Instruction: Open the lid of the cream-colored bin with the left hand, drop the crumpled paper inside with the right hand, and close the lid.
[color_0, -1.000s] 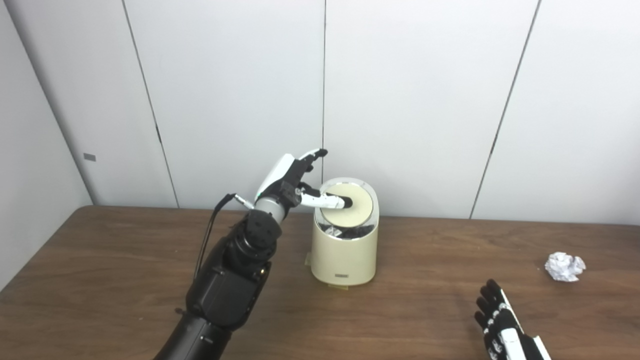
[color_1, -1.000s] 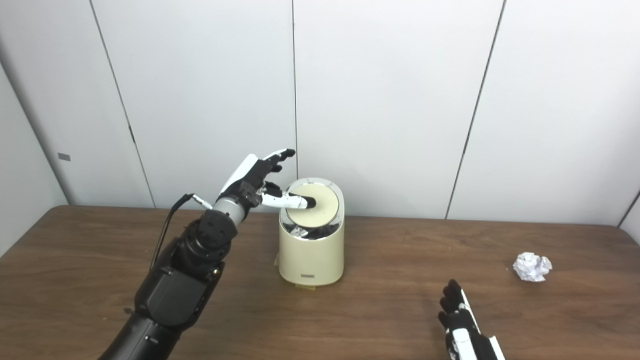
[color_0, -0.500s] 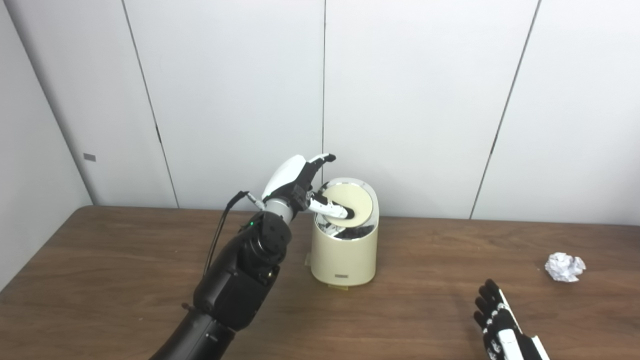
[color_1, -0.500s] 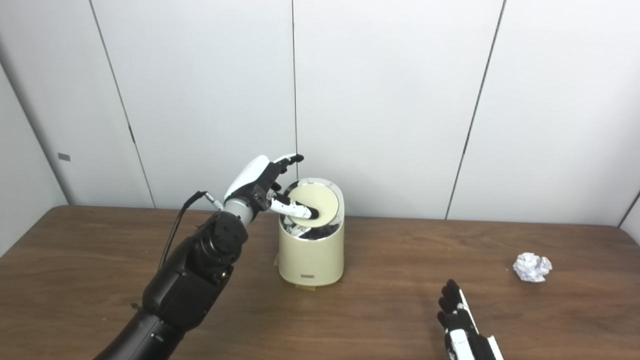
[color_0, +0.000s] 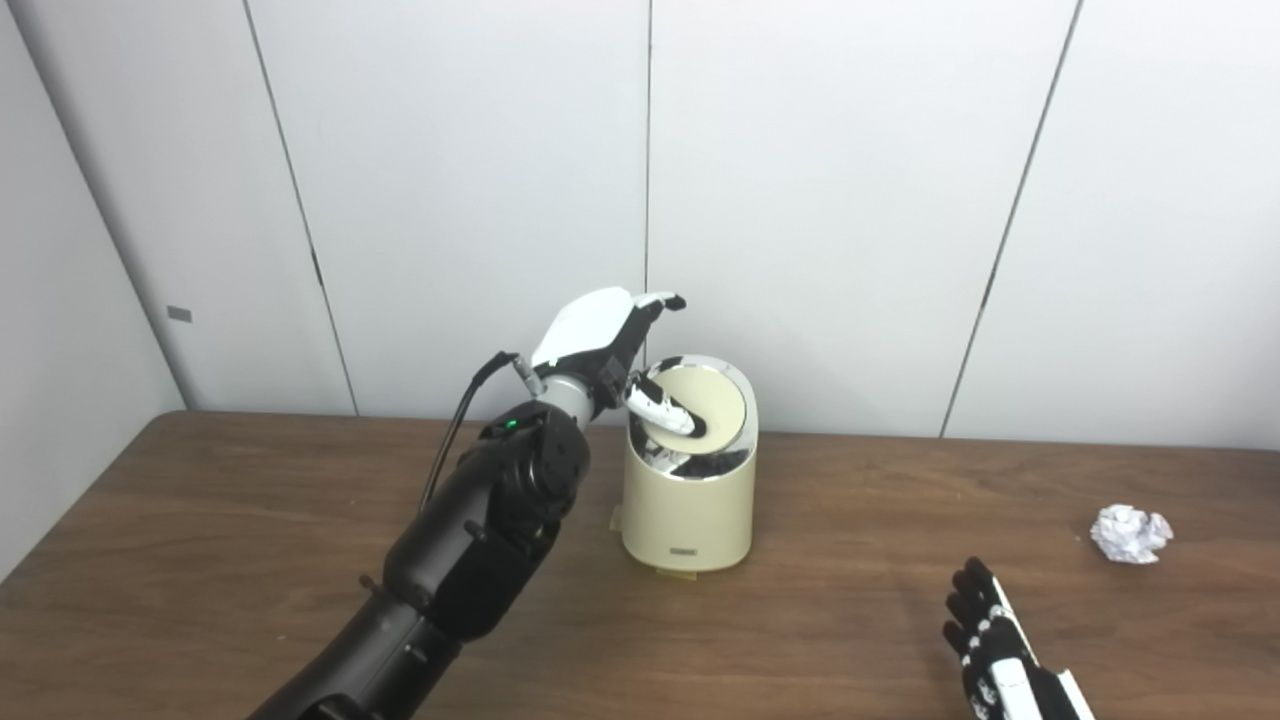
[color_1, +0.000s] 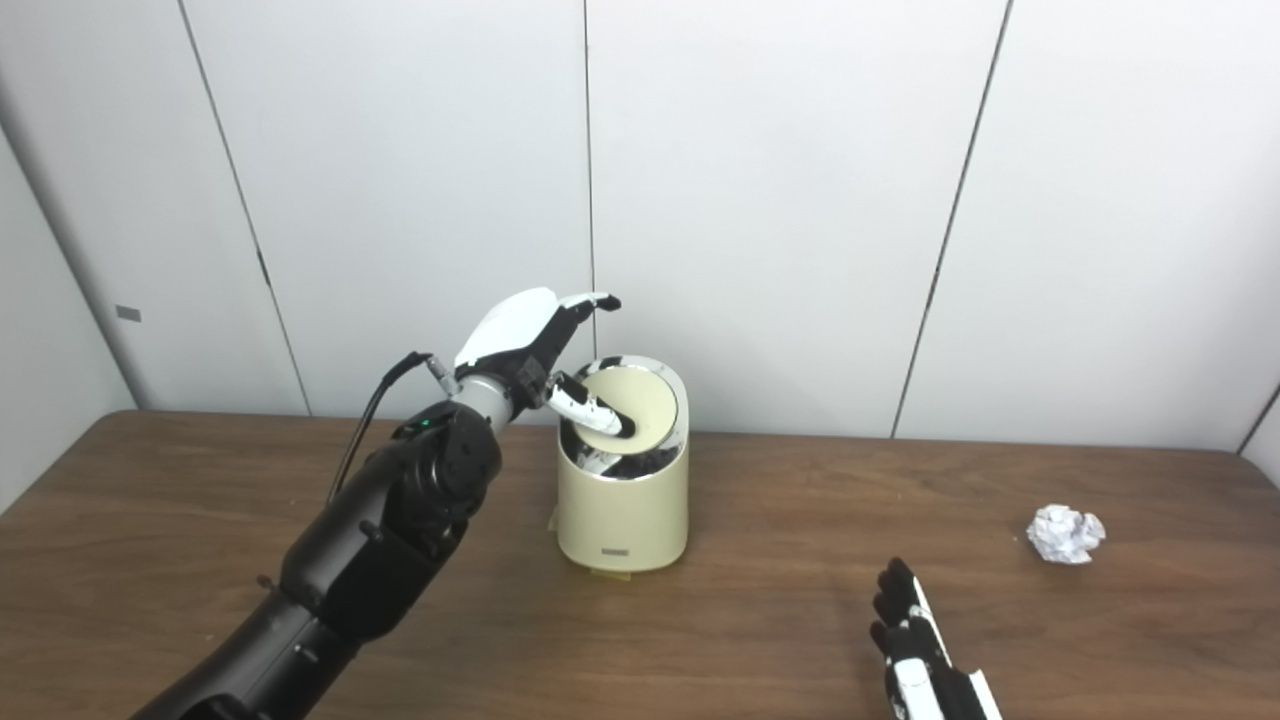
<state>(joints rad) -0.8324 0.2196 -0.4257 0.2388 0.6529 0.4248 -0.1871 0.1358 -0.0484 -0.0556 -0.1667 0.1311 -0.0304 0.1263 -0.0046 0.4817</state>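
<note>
The cream-colored bin (color_0: 688, 510) stands near the back middle of the wooden table. Its round lid (color_0: 710, 403) is shut, with a shiny rim at the front showing dark and light reflections. My left hand (color_0: 610, 345) hovers at the bin's upper left, fingers spread, its thumb lying across the closed lid. The crumpled paper (color_0: 1130, 533) lies on the table at the far right. My right hand (color_0: 1000, 660) rests low at the bottom right edge, fingers apart and holding nothing, well short of the paper.
A white panelled wall runs close behind the bin. The brown table (color_0: 250, 560) stretches left and right of the bin, and my left forearm (color_0: 470, 540) crosses its left half.
My left hand has turned somewhat but barely shifted, with the thumb pressing lower on the lid. The lid is still closed. The right hand has barely moved.
</note>
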